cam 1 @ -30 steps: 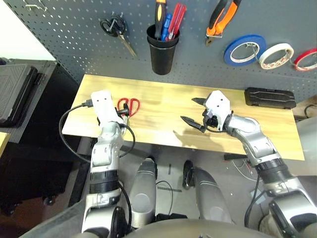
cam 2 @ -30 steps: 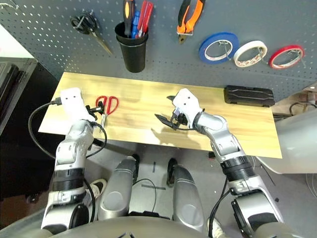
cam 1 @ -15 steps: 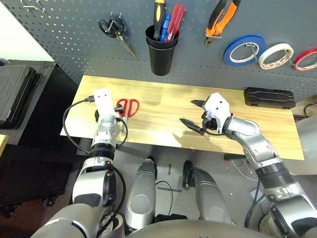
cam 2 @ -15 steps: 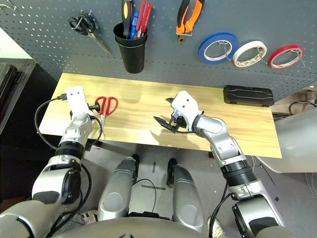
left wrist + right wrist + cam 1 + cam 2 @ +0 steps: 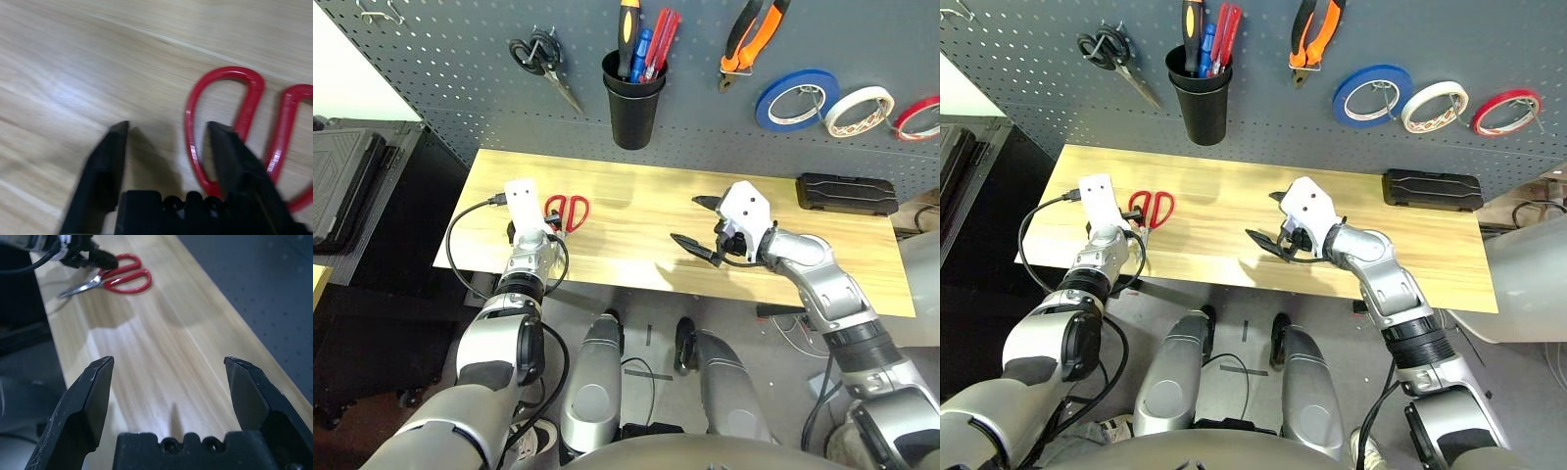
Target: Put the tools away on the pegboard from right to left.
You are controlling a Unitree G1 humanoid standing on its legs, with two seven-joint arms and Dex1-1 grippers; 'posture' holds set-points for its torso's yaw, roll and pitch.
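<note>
Left eye view gives you the black cup [image 5: 633, 103] on the pegboard [image 5: 460, 88], holding the orange-and-black-handled screwdriver [image 5: 628, 29] plus a blue-handled tool [image 5: 643, 51] and red-handled tools [image 5: 661, 39], all handle-up. Also hung on the board: black-handled scissors [image 5: 543, 61] left of the cup, orange-and-black-handled pliers [image 5: 752, 34] right of it, then blue tape roll [image 5: 794, 98], cream-white tape roll [image 5: 857, 109] and red tape roll [image 5: 918, 116] in a row toward the right edge. Your remaining tool is the red-handled scissors [image 5: 563, 212], lying flat on the wooden table [image 5: 636, 206] near its left end, red loops pointing to the pegboard side, metal blades toward the table's front edge, closed or nearly so. Left gripper [image 5: 168, 129] sits right at them, fingers spread apart, one finger [image 5: 230, 152] against a red loop, the other on bare wood; nothing clamped. Right gripper [image 5: 168, 369] hovers over the table's middle, well apart from the scissors, fingers wide apart and empty. A black case [image 5: 847, 193] lies flat on the table's far right, by the pegboard.
</note>
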